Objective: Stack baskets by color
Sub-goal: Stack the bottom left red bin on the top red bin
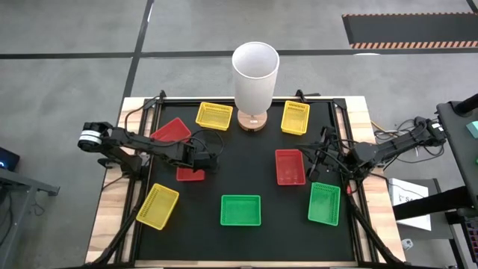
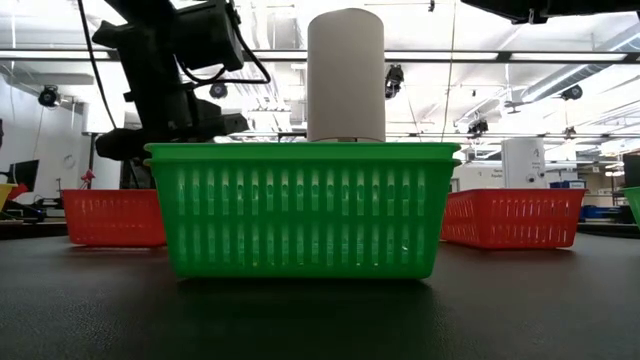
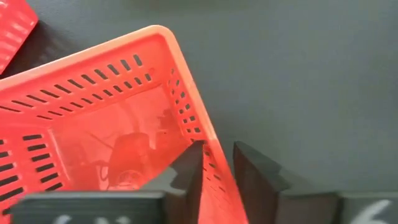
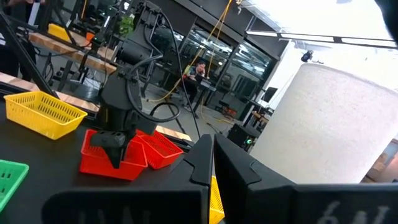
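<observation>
My left gripper (image 1: 203, 162) stands over a red basket (image 1: 190, 174) at the mat's left middle, open around its wall. A second red basket (image 1: 172, 131) lies behind it and a third (image 1: 290, 166) right of centre. Yellow baskets sit at the far left (image 1: 214, 115), the far right (image 1: 295, 117) and the near left (image 1: 157, 205). Green baskets rest on their bases at the near middle (image 1: 240, 210) and the near right (image 1: 324, 203). My right gripper (image 4: 211, 168) hangs shut and empty over the mat's right side. My left gripper has one finger (image 3: 189, 180) inside the red basket and the other (image 3: 258, 183) outside, with a side wall (image 3: 214, 158) between them, some way from the corner (image 3: 160, 32). The fingers come down steeply from above, across the wall. The basket's base rests on the mat (image 4: 112, 163).
A tall white cylinder (image 1: 255, 73) on a wooden base stands at the far middle of the black mat (image 1: 254, 179). Cables run along both sides of the table. Bare mat lies between the red basket at the centre right and my left gripper.
</observation>
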Controlling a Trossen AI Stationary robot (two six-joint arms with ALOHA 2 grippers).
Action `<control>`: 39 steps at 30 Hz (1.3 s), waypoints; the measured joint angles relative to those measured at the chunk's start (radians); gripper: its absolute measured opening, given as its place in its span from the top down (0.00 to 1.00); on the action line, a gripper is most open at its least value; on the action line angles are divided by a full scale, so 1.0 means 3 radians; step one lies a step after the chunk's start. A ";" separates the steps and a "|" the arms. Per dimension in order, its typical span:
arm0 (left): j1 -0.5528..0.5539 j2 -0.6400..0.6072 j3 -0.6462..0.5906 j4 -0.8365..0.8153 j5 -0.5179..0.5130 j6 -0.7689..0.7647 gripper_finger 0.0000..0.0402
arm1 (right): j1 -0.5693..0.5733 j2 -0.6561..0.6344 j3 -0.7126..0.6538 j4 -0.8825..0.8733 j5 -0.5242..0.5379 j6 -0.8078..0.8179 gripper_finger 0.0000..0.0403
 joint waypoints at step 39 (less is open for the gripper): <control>0.0250 -0.0463 0.1000 -0.1998 -0.0781 0.2710 1.00 | 0.0000 0.0001 0.0000 -0.0071 0.0001 -0.0024 0.98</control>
